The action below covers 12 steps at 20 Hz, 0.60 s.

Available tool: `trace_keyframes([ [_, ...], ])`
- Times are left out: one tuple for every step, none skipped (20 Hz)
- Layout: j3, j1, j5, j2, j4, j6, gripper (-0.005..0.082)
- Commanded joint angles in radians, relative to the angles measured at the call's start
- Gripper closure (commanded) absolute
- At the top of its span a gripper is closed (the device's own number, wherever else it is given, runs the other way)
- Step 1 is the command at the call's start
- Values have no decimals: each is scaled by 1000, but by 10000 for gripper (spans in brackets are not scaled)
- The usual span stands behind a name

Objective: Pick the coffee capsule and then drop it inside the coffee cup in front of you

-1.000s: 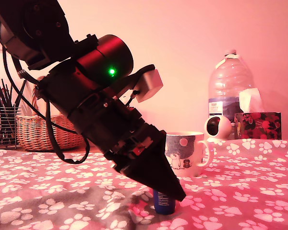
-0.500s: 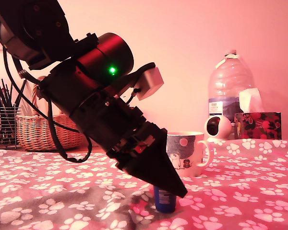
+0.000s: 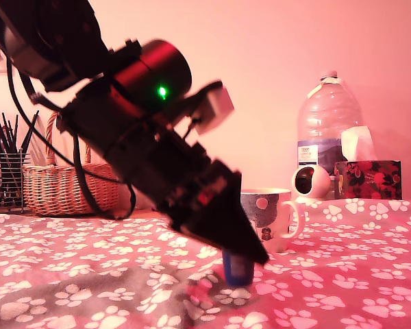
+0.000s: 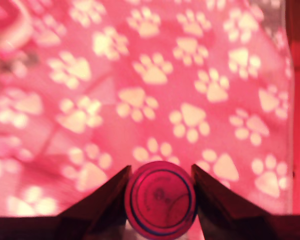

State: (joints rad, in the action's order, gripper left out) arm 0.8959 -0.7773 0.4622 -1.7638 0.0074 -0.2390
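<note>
Pick step: hand [image 4: 160,200] clenched on coffee capsule [image 3: 237,269], capsule just above worktop [image 3: 342,288], near coffee cup [image 3: 274,218]. Next move called for lift over cup rim, then release.

1. The coffee capsule [image 3: 236,269], blue-sided with a round foil face [image 4: 160,197], hangs upright just above the paw-print cloth.
2. The coffee cup [image 3: 274,218] stands upright just behind it, handle toward the exterior view's right.
</note>
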Motion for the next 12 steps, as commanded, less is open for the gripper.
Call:
trace_keyframes([
  [11,20,0,42,10,5,468],
  [11,34,0,55,10,5,468],
  [11,48,0,66,12,5,468],
  [12,61,0,77,17,8,468],
  [14,74,0,85,18,8,468],
  [19,87,0,92,17,11,468],
  [25,99,0,96,18,13,468],
  [32,110,0,97,20,15,468],
  [40,119,0,97,20,16,468],
  [48,126,0,97,24,17,468],
  [56,132,0,97,28,26,468],
  [64,135,0,97,30,26,468],
])
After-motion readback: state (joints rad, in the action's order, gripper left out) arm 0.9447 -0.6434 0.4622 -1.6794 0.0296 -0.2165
